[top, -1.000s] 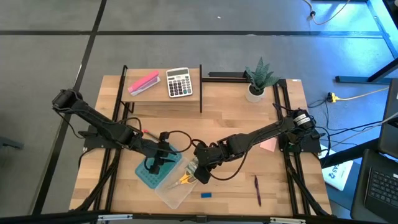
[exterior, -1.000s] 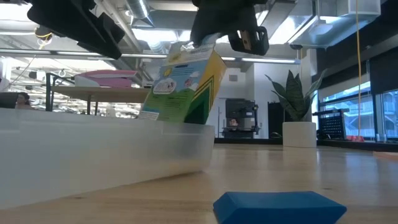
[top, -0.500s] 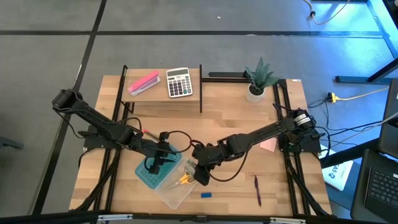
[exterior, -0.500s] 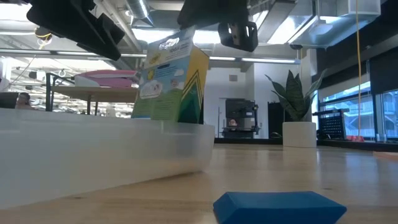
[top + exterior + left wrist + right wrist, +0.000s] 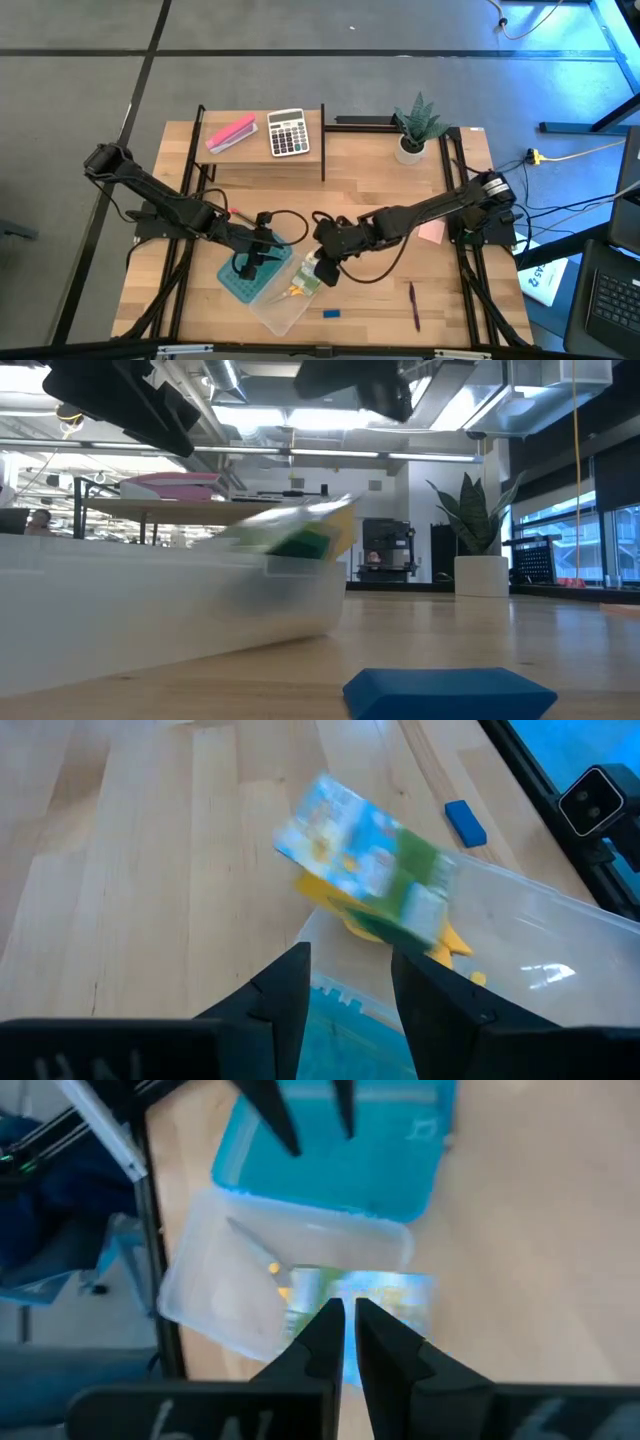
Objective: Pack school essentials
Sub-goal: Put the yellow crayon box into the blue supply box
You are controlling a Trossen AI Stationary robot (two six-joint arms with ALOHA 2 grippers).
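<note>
While the yellow-green cardboard crayon box (image 5: 309, 277) lies at the upper-right edge of the clear plastic container (image 5: 277, 312), the high view puts the right gripper (image 5: 327, 262) just up and right of it, the left gripper (image 5: 250, 262) over the teal lid (image 5: 243, 281) on the container's far side; the right arm is nearer. The small blue eraser (image 5: 331, 314) and thin dark-red pen (image 5: 414, 305) lie on the wooden table (image 5: 370, 180), well apart from both.

Low view: the box is a blurred streak, long axis near level, at the container's rim, apparently loose and tipping in; the eraser fills the foreground.

Left wrist view: its fingers (image 5: 285, 990) stand spread and empty, the box tilted over the container wall, yellow scissor handles (image 5: 445, 942) beneath it.

Right wrist view: its fingers (image 5: 322, 1338) are pressed almost together, holding nothing, the box directly below them.
</note>
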